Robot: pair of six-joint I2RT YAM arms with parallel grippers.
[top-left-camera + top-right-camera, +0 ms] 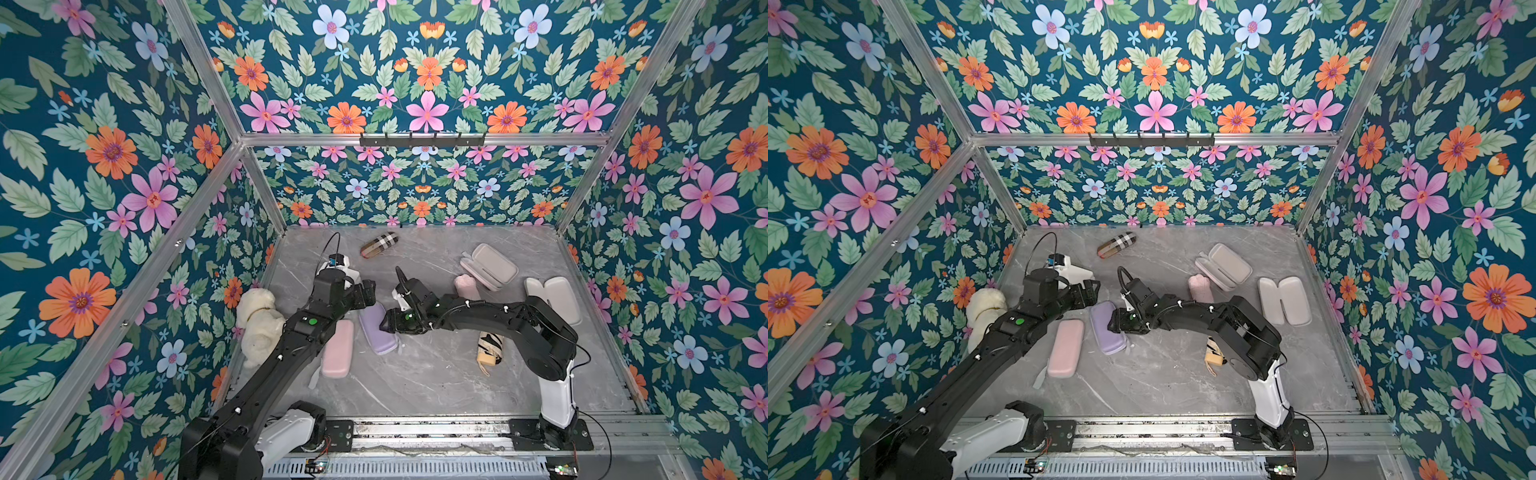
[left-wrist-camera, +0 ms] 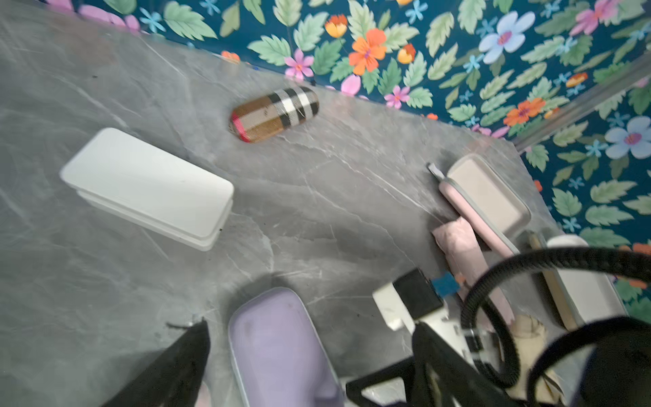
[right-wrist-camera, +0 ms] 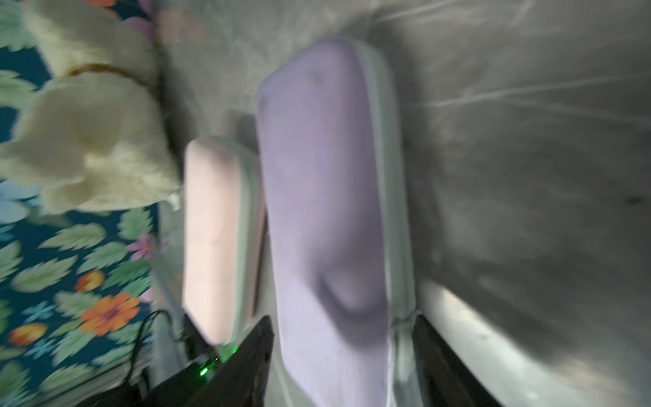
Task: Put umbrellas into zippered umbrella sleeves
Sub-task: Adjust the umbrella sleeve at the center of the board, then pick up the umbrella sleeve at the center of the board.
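Left end effector (image 1: 369, 300) hung over the far end of the lavender sleeve (image 1: 376, 328) with its jaws spread wide. There was a clear gap between one finger and the shell in the left wrist view, so it gripped nothing. Right end effector (image 3: 343, 319) straddled the middle of that same sleeve, a finger on either side, but the view was too blurred to say whether it pinched or merely bracketed.

On progress, the lavender sleeve lay shut in both top views, and a pink sleeve (image 1: 338, 349) lay shut just beside it. No lavender umbrella showed anywhere, so those two looked packed, though their insides were hidden.

Half the job looked left. A pink umbrella (image 1: 467, 286) lay loose on the tabletop (image 1: 436, 374), right against an open, empty pink sleeve (image 1: 490, 266). The cream umbrella (image 1: 490, 347) sat partly under the right arm, and a second open sleeve (image 1: 555, 297) lay empty near the right wall.
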